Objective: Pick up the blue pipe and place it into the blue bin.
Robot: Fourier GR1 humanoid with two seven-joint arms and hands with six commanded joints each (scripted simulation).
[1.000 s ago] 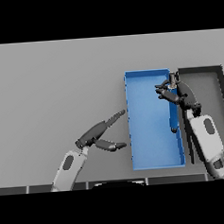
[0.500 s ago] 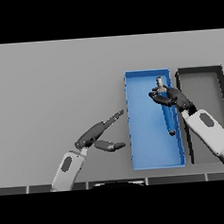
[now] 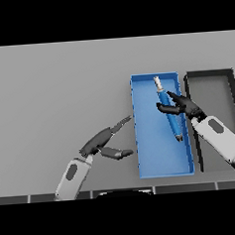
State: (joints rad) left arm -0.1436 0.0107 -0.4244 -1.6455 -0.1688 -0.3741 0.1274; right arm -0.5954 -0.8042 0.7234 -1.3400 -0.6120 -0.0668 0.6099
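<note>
Over the blue bin (image 3: 166, 168), your right hand (image 3: 182, 105) has opened its fingers and let go of the blue pipe (image 3: 169, 115), which lies lengthwise so it fits between the walls. Your left hand (image 3: 104, 142) rests open on the bench (image 3: 58, 89), well clear of the drop.

Grey table (image 3: 53, 89); blue bin (image 3: 165, 168), dark bin (image 3: 208, 74)

The right hand (image 3: 181, 105) covers the blue pipe's (image 3: 171, 118) middle, but its grip is open.
</note>
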